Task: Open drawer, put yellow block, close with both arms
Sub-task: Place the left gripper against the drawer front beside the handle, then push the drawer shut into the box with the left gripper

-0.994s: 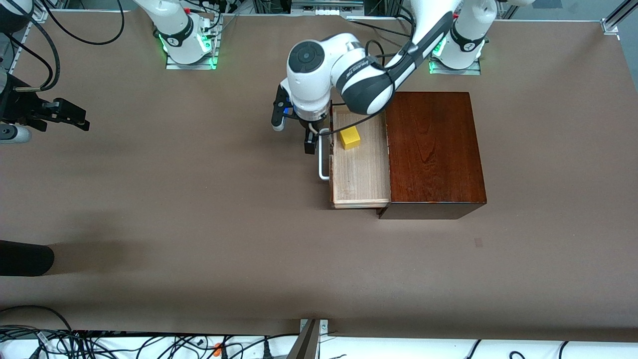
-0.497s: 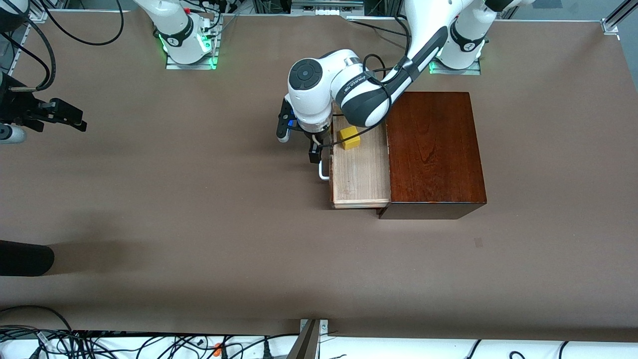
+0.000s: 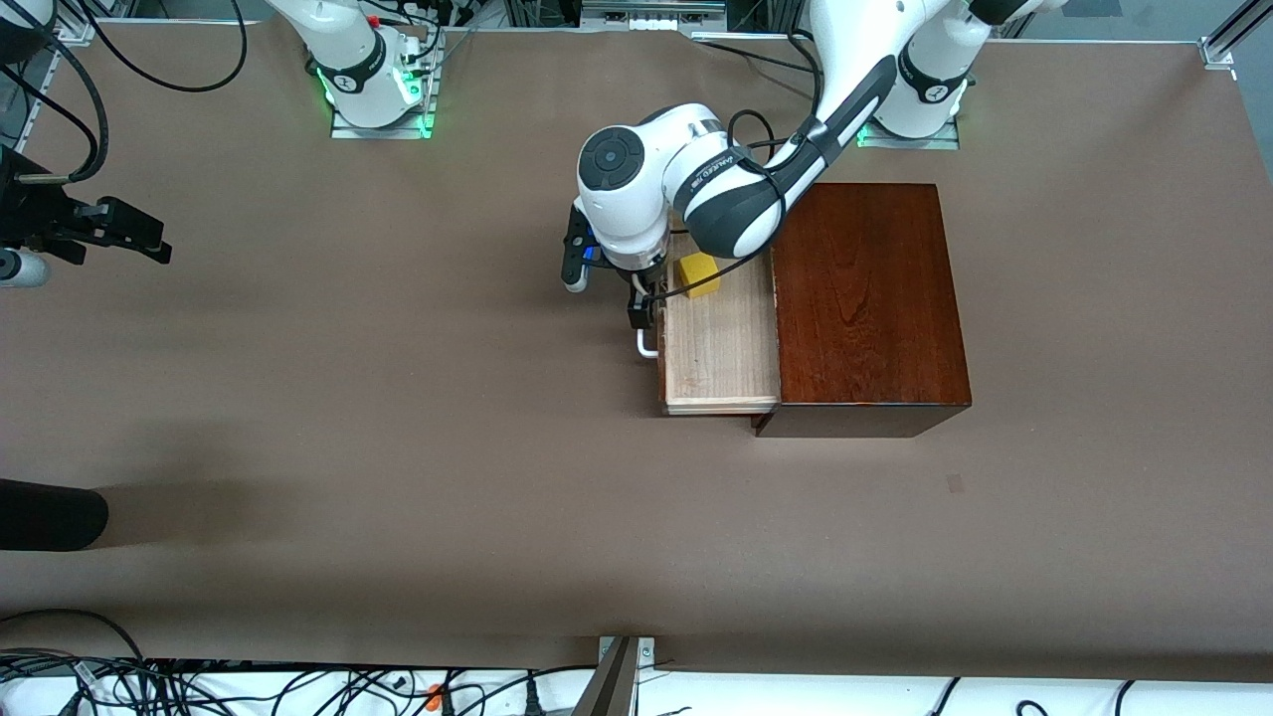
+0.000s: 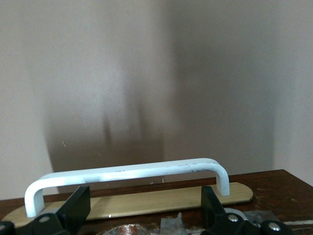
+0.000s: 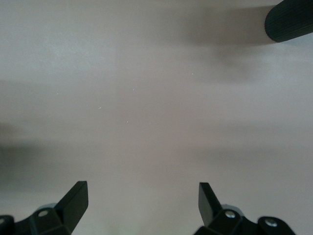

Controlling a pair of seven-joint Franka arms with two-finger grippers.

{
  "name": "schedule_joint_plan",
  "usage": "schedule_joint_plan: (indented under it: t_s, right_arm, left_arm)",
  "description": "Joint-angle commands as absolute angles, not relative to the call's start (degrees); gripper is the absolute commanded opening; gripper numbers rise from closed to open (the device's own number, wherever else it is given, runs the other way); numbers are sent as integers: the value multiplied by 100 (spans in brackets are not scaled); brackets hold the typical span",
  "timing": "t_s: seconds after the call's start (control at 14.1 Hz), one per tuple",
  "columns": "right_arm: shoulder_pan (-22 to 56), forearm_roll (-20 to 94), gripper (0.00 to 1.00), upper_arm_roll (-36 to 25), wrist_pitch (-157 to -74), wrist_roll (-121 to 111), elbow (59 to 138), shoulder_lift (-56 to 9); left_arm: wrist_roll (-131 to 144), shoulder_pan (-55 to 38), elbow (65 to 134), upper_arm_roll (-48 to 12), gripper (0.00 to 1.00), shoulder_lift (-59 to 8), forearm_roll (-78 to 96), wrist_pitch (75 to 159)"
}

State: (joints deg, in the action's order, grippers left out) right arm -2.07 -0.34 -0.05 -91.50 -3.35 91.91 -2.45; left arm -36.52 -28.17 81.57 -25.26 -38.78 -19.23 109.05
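The drawer (image 3: 721, 348) stands pulled out of the dark mahogany box (image 3: 865, 298), its white loop handle (image 3: 644, 343) facing the right arm's end of the table. The yellow block (image 3: 698, 275) lies in the tray, at the corner nearest the robot bases. My left gripper (image 3: 641, 303) is low at the drawer front, open, against the handle's end. In the left wrist view the handle (image 4: 127, 171) runs just past my open left gripper (image 4: 144, 213), with nothing between the fingers. My right gripper (image 3: 149, 239) is open and empty over bare table at the right arm's end, and the right wrist view (image 5: 142, 200) shows the same.
A black rounded object (image 3: 50, 514) lies at the table edge at the right arm's end; it also shows in the right wrist view (image 5: 291, 19). Cables run along the edge nearest the front camera. The brown table (image 3: 398, 398) is bare around the box.
My left gripper has moved down toward the drawer front and handle. The drawer and the yellow block have not moved. The right gripper has barely shifted.
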Motion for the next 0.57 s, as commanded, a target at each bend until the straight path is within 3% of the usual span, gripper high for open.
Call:
schedule_joint_plan:
  t_s: [0.0, 0.5]
  right_arm:
    - [-290, 44, 100, 53, -9009, -343, 9018, -325]
    - [-290, 53, 100, 53, -8974, -378, 9026, -325]
  left_arm:
    - [-3691, -2795, 8068, -2373, 100, -3815, -2074, 10468]
    - [-3604, -2444, 8086, -2329, 100, -3674, -2259, 10011]
